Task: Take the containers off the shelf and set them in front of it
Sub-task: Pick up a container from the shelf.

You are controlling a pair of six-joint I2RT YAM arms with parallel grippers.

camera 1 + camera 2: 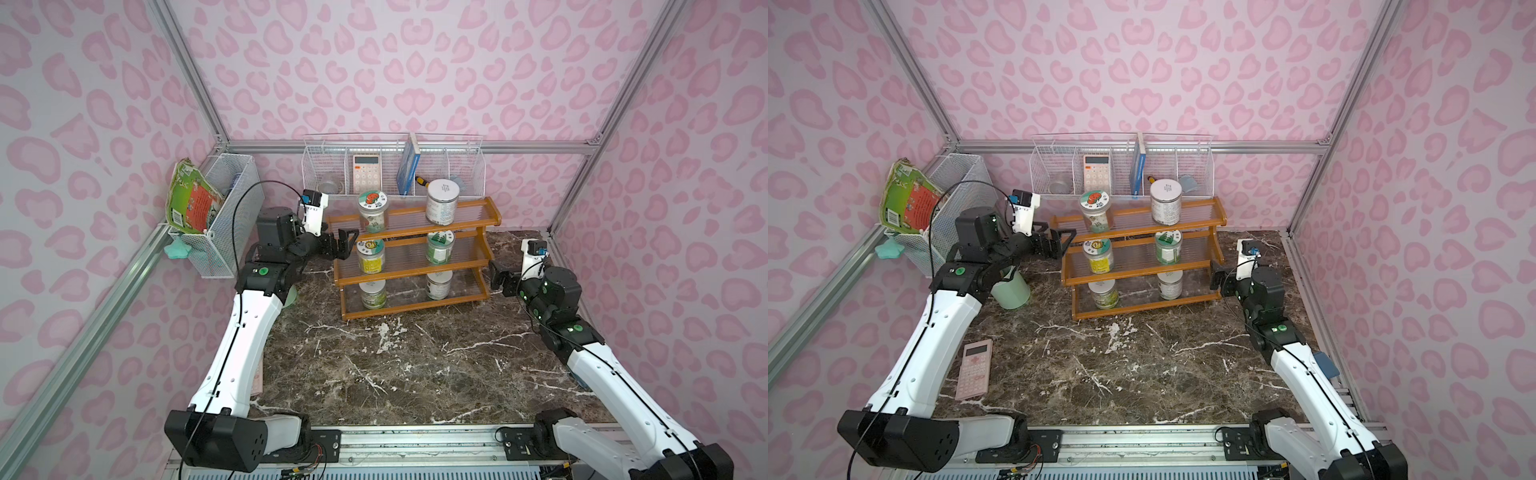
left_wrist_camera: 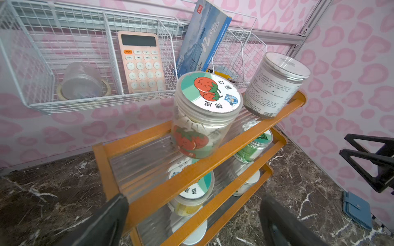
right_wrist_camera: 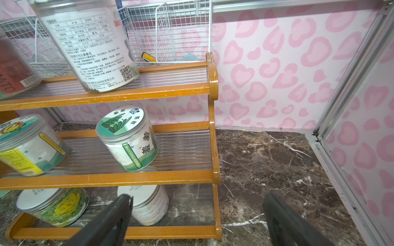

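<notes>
mint-green cup (image 1: 293, 296): mostly hidden under left arm (image 1: 249, 332), behind left gripper (image 1: 348, 244) | tomato jar (image 3: 15, 70): cut off by edge, well beyond right gripper (image 3: 198, 221)

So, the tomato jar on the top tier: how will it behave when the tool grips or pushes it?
The tomato jar looks like thin clear plastic, so it is probably light but stiff. Its smooth round wall may slip in a weak grip. It is taller than wide, so a side push may tip it, and then it could roll.
</notes>
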